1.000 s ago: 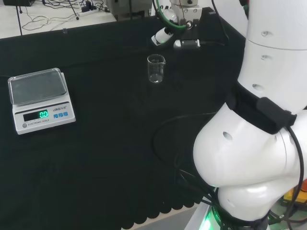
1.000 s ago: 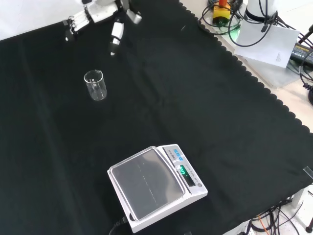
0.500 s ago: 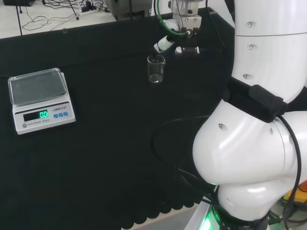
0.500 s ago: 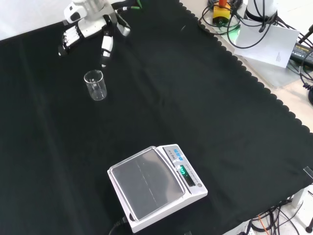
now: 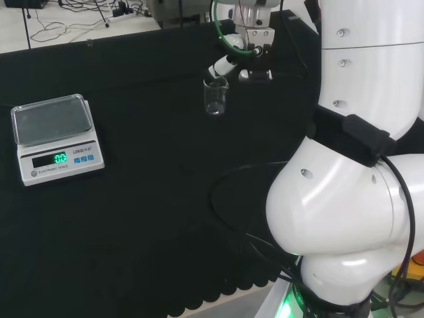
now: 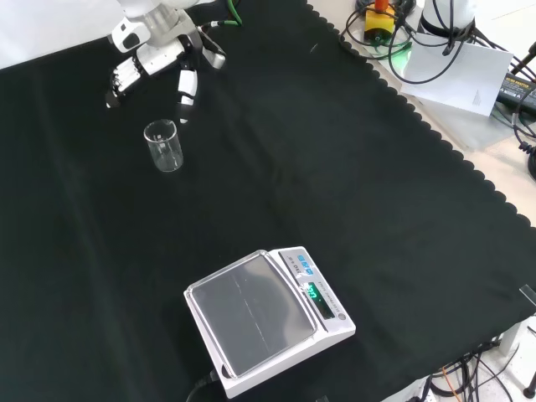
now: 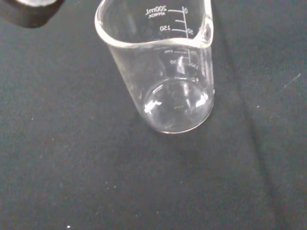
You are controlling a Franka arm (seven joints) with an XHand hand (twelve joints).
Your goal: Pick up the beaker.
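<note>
Head view. Beaker [image 5: 215, 96]: clear glass, upright on the black cloth [image 5: 146, 218], apparently empty, toward the far side of the bench. Hand [image 5: 233, 59]: just beyond and to the right of the beaker, one white finger reaching down to the rim's level; contact cannot be confirmed from this angle. Scale [image 5: 54, 136]: white, lit green display, bare pan, well apart at the view's left. Arm links [image 5: 358, 165]: large white shapes at the view's right.

Front view. Beaker [image 6: 164, 146]: upright, in the upper left part of the cloth [image 6: 318, 167]. Hand [image 6: 157, 60]: above the beaker in this view, fingers spread and extended, not curled round anything; a group of fingers to one side and a single digit to the other leave a gap that faces the glass. Dark cloth shows between the fingertips and the beaker, so they read as apart. Scale [image 6: 268, 322]: low in the view, well apart from both.

Wrist view. Beaker [image 7: 163, 72]: close and large, printed graduations on its wall, round base flat on the cloth [image 7: 72, 177], nothing inside.

Progress, as judged. Approach nearly complete; hand relaxed and holding nothing. Remaining: bring the fingers to either side of the glass wall, close them round it, lift it clear of the cloth. Beaker not yet grasped or raised.
</note>
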